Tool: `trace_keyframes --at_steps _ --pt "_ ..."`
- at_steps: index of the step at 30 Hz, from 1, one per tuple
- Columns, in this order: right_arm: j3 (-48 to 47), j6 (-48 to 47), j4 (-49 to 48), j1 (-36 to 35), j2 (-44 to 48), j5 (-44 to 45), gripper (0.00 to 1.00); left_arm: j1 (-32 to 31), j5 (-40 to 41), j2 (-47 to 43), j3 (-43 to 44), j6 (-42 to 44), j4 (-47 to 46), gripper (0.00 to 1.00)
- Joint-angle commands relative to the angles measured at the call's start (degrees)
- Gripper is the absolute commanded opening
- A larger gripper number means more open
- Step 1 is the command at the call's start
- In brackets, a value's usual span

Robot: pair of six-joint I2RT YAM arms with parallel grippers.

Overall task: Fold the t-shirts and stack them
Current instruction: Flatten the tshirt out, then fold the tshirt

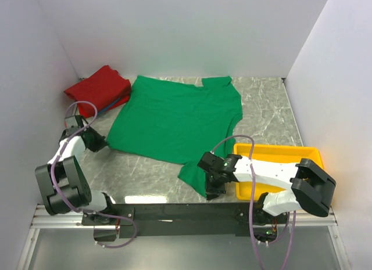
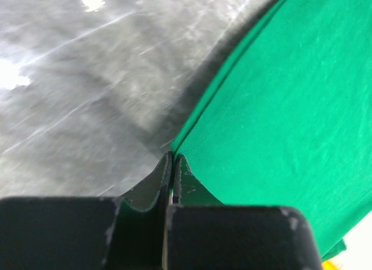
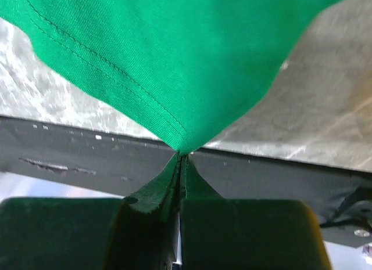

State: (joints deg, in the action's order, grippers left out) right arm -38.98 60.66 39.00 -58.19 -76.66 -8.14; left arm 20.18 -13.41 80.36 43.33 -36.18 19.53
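The green t-shirt (image 1: 174, 119) lies spread flat across the marble table, neck toward the right wall. The red t-shirt (image 1: 99, 89) sits bunched in the back left corner, its edge touching the green one. My left gripper (image 1: 103, 143) is shut at the green shirt's left near corner; in the left wrist view the closed fingertips (image 2: 173, 158) pinch the edge of the green cloth (image 2: 279, 107). My right gripper (image 1: 213, 186) is shut at the shirt's near right corner; the right wrist view shows the stitched hem (image 3: 174, 49) drawn into the closed jaws of this gripper (image 3: 182, 155).
A yellow tray (image 1: 279, 149) stands at the near right, partly under my right arm. White walls close in the left, back and right sides. A black rail (image 1: 174, 212) runs along the table's near edge. Bare marble (image 1: 267, 107) shows to the right of the shirt.
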Motion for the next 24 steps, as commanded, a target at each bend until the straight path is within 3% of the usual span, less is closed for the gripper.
trace_keyframes --at_steps 1,7,12,17,24 --pt "-1.8 0.9 3.5 -1.1 2.0 -1.7 0.00 1.7 2.7 -4.9 -1.4 -1.4 1.5 0.00" --pt "-5.0 1.1 7.0 -3.3 1.2 -2.6 0.00 3.5 5.9 -9.9 -3.0 -0.2 4.5 0.00" --pt "-13.0 0.8 14.0 -3.5 0.6 2.3 0.00 3.6 6.2 -11.8 -3.3 1.3 4.6 0.00" --pt "-19.3 -1.6 18.7 -1.0 -2.3 6.6 0.00 3.3 4.2 -8.5 -1.6 2.8 3.7 0.01" --pt "-24.3 -6.9 17.8 7.3 -5.9 8.1 0.00 0.1 3.7 -1.0 4.2 3.6 3.2 0.01"
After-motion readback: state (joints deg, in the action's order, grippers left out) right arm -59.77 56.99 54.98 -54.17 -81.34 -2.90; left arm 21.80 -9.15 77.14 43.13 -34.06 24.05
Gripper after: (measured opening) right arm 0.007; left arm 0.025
